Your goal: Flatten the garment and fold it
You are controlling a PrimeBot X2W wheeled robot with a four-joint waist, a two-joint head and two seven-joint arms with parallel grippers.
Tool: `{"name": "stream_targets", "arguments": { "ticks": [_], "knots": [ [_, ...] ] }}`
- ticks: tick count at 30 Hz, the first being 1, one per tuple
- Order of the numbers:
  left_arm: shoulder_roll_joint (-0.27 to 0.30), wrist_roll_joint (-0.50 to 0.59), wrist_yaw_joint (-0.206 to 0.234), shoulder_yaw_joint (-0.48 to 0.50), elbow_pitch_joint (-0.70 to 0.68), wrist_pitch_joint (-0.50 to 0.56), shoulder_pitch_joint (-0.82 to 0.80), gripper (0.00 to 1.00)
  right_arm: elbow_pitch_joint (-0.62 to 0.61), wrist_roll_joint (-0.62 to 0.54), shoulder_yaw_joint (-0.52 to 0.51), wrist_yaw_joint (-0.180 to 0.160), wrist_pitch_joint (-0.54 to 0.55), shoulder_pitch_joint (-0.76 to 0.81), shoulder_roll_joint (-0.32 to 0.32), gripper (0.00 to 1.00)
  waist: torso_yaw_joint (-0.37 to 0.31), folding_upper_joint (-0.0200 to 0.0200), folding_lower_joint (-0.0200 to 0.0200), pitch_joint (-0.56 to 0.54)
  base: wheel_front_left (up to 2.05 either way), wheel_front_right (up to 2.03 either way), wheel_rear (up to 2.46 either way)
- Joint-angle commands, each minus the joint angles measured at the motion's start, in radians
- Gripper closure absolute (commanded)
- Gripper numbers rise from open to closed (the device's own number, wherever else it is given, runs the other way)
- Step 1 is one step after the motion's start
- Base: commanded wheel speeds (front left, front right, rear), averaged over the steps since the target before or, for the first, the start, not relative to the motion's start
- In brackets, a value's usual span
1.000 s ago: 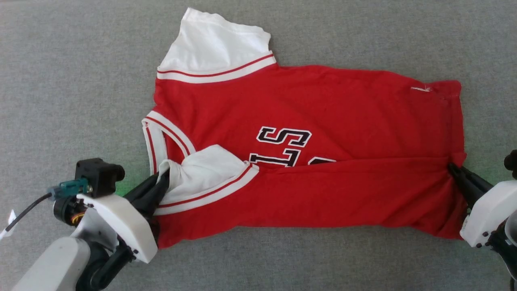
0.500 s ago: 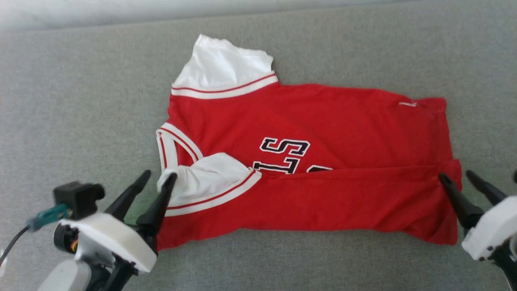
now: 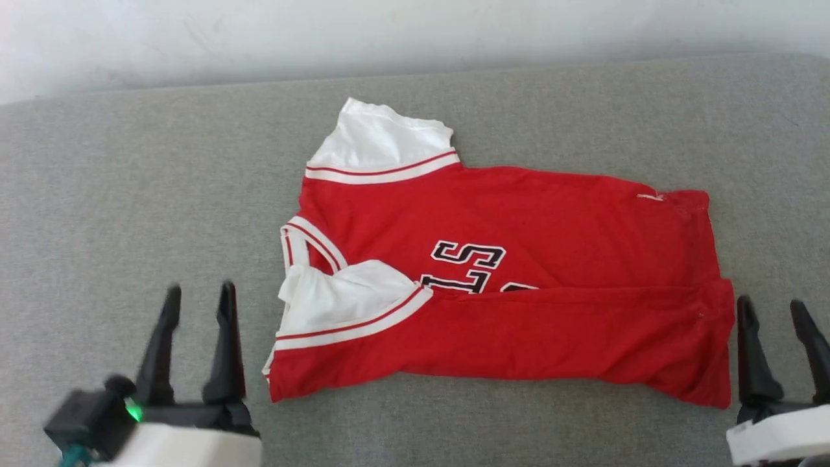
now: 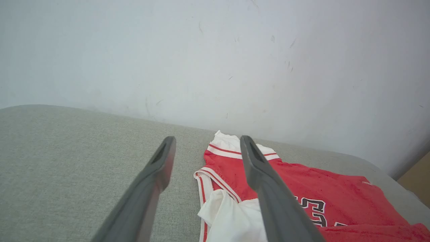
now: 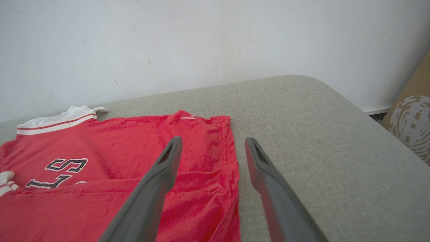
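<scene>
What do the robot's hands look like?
The left gripper and right gripper each have two long, dark grey fingers that taper to points, with a small slot near each tip. Each pair joins a white casing. Beside the left one are a black box, a green light and a teal plug.

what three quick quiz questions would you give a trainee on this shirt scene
1. True or false: the left gripper is shut on the garment.
2. Where is the right gripper? A: open, by the hem end. B: shut on the collar. C: pressing the far sleeve.
3. Fill in: the garment's near side is folded over its front, partly hiding the black ____.
Key: 1 false, its jaws are open and off the cloth. 2 A. 3 lettering.
</scene>
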Motion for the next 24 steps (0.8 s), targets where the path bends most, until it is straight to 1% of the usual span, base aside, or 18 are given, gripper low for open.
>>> {"name": "stream_targets", "arguments": {
  "ticks": [1,3,5,7,9,10,11,12,13,15,19,21,22,24],
  "knots": [
    [-0.057,0.047,-0.01,0.022,0.009,-0.004,0.047,0.0,0.024,-0.024,-0.003,-0.001,-0.042,0.017,0.014,0.0,0.011,0.0,0.0002,-0.014,0.0,0.0,0.0],
    [-0.087,0.082,-0.031,0.034,0.024,-0.004,0.063,0.0,0.042,-0.041,0.001,-0.001,-0.062,0.022,0.021,0.0,0.013,0.0,0.0002,-0.017,0.0,0.0,0.0],
    [-0.097,0.108,-0.051,0.04,0.041,-0.004,0.062,0.0,0.051,-0.05,0.005,-0.001,-0.071,0.019,0.025,0.0,0.013,0.0,0.0002,-0.014,0.0,0.0,0.0],
    [-0.082,0.115,-0.078,0.021,0.076,0.009,0.053,0.0,0.056,-0.058,0.01,-0.001,-0.076,0.01,0.027,0.0,0.011,0.0,0.0002,-0.008,0.0,0.0,0.0],
    [-0.058,0.113,-0.095,0.005,0.105,0.062,0.027,0.0,0.059,-0.066,0.013,-0.001,-0.077,-0.001,0.028,0.0,0.009,0.0,0.0002,0.003,0.0,0.0,0.0],
    [-0.058,0.113,-0.095,0.005,0.105,0.062,0.027,0.0,0.059,-0.066,0.013,-0.001,-0.077,-0.001,0.028,0.0,0.009,0.0,0.0002,0.003,0.0,0.0,0.0],
    [-0.029,0.109,-0.103,-0.011,0.134,0.151,0.002,0.0,0.057,-0.07,0.019,-0.001,-0.076,-0.012,0.028,0.0,0.003,0.0,0.0002,0.014,0.0,0.0,0.0],
    [-0.029,0.109,-0.103,-0.011,0.134,0.151,0.002,0.0,0.057,-0.07,0.019,-0.001,-0.076,-0.012,0.028,0.0,0.003,0.0,0.0002,0.014,0.0,0.0,0.0],
    [-0.016,0.099,-0.107,-0.02,0.149,0.209,-0.009,0.0,0.057,-0.068,0.025,-0.001,-0.074,-0.018,0.028,0.0,-0.001,0.0,0.0002,0.02,0.0,0.0,0.0],
    [0.005,0.079,-0.11,-0.029,0.161,0.306,-0.027,0.0,0.059,-0.06,0.036,-0.001,-0.072,-0.026,0.028,0.0,-0.012,0.0,0.0002,0.035,0.0,0.0,0.0],
    [0.019,0.015,-0.107,-0.032,0.128,0.442,-0.031,0.0,0.077,-0.04,0.038,-0.001,-0.077,-0.027,0.029,0.0,-0.027,0.0,0.0002,0.062,0.0,0.0,0.0],
    [0.028,-0.007,-0.094,-0.033,0.099,0.507,-0.019,0.0,0.09,-0.033,0.039,-0.001,-0.081,-0.026,0.029,0.0,-0.033,0.0,0.0002,0.076,0.0,0.0,0.0],
    [0.036,-0.026,-0.073,-0.03,0.074,0.565,-0.006,0.0,0.102,-0.025,0.042,-0.001,-0.088,-0.028,0.029,0.0,-0.037,0.0,0.0002,0.09,0.0,0.0,0.0],
    [0.047,-0.032,-0.047,-0.031,0.065,0.627,0.009,0.0,0.112,-0.021,0.048,-0.001,-0.092,-0.031,0.029,0.0,-0.04,0.0,0.0002,0.099,0.0,0.0,0.0]
  ]
}}
